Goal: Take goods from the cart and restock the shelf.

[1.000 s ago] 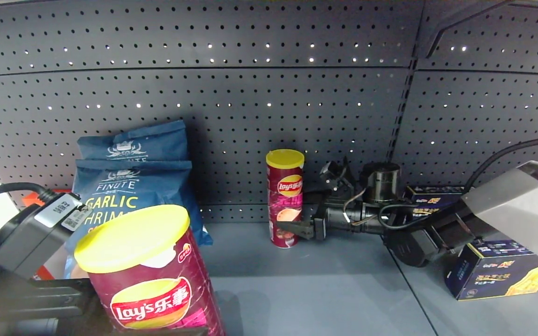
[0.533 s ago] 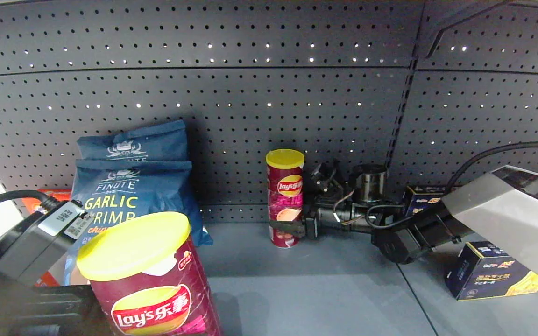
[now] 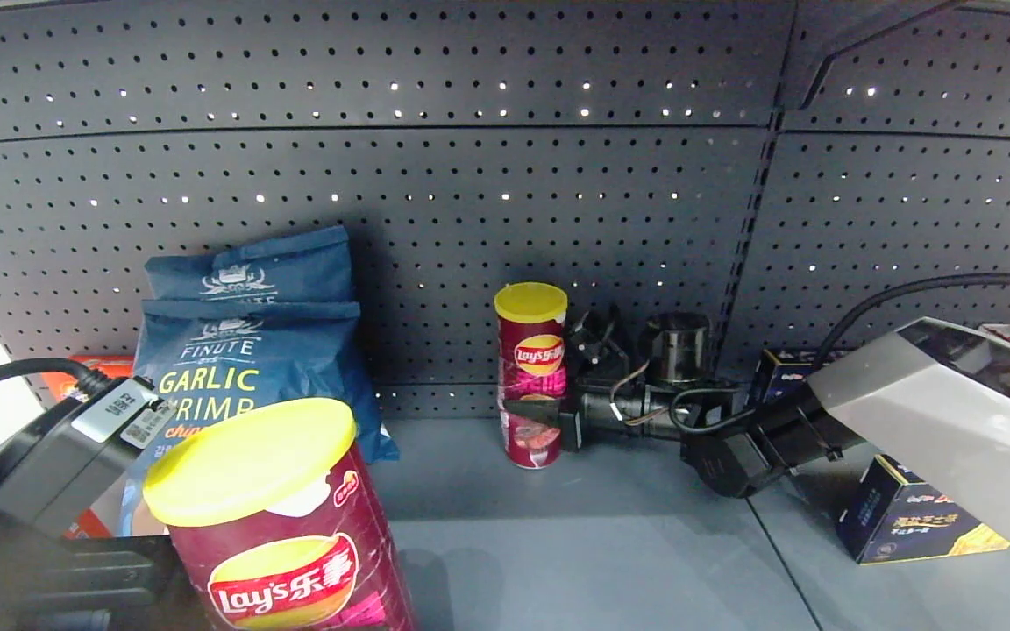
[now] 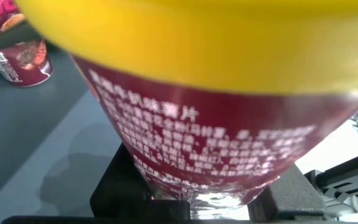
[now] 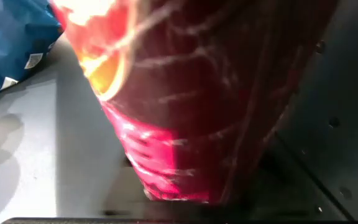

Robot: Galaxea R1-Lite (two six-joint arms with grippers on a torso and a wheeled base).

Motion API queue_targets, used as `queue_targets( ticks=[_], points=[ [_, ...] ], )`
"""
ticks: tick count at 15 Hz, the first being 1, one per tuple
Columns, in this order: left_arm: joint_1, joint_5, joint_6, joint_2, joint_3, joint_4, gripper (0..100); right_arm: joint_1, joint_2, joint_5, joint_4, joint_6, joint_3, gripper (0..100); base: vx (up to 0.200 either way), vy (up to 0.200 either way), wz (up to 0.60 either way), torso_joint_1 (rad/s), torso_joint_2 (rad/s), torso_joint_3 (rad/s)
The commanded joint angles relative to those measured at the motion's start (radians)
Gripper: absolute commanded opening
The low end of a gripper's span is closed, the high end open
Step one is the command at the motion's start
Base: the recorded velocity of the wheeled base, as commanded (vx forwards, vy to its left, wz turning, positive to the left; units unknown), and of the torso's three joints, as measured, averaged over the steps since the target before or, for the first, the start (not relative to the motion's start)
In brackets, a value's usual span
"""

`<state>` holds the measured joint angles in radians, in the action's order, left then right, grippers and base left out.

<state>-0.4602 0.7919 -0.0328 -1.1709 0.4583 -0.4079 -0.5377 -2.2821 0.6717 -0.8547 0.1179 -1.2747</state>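
Chip cans going onto the shelf (image 3: 601, 543)
Right gripper (image 3: 538, 412) clamped on far chip can (image 3: 531, 350), right of blue snack bags (image 3: 251, 350); left gripper (image 4: 197, 202) grips near chip can (image 3: 277, 517) before the bags, likely awaiting placement

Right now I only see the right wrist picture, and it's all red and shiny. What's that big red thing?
Observer: A small chip can with a yellow lid, standing upright at the back of the shelf.
Operator: Am I grabbing it?
Observer: The right gripper has its fingers around the can's lower half.
Operator: What's my other arm doing?
Observer: The left gripper holds another chip can, in front of the blue snack bags.
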Motion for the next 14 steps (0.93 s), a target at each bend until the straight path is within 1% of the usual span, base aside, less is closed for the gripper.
queue_targets(
  ticks=[1,3,4,5,6,8,10,12,14],
  points=[
    [0.000,0.000,-0.001,0.000,-0.001,-0.002,0,-0.004,0.015,0.000,0.000,0.000,0.008,0,0.000,0.000,0.00,0.000,0.00,0.000],
    [0.000,0.000,-0.001,0.000,-0.003,-0.003,0,-0.007,0.039,-0.014,0.000,0.000,0.026,0,0.000,0.000,0.00,0.000,0.00,0.000],
    [0.000,0.000,-0.001,0.002,-0.006,-0.003,0,-0.022,0.079,-0.035,0.000,0.000,0.069,0,0.000,0.000,0.00,0.000,0.00,0.000],
    [0.000,0.000,-0.001,0.002,-0.006,-0.003,0,-0.022,0.079,-0.035,0.000,0.000,0.069,0,0.000,0.000,0.00,0.000,0.00,0.000],
    [0.000,0.000,-0.003,0.002,-0.006,-0.003,0,-0.027,0.113,-0.050,0.003,0.000,0.106,0,0.000,0.000,0.00,0.000,0.00,0.000],
    [0.000,0.000,-0.003,0.022,-0.021,-0.003,0,-0.050,0.176,-0.101,-0.001,-0.003,0.178,0,0.000,0.000,0.00,0.000,0.00,0.000],
    [0.000,0.000,-0.004,0.045,-0.044,-0.003,0,-0.099,0.254,-0.133,-0.015,-0.057,0.250,0,0.000,0.000,0.00,0.000,0.00,0.000],
    [0.000,-0.002,-0.004,0.053,-0.044,-0.003,0,-0.127,0.297,-0.182,-0.035,-0.075,0.299,0,0.000,0.000,0.00,0.000,0.00,0.000],
    [0.000,-0.002,-0.004,0.053,-0.043,-0.003,0,-0.150,0.331,-0.193,-0.055,-0.076,0.353,0,0.000,0.000,0.00,0.000,0.00,0.000]
  ],
)
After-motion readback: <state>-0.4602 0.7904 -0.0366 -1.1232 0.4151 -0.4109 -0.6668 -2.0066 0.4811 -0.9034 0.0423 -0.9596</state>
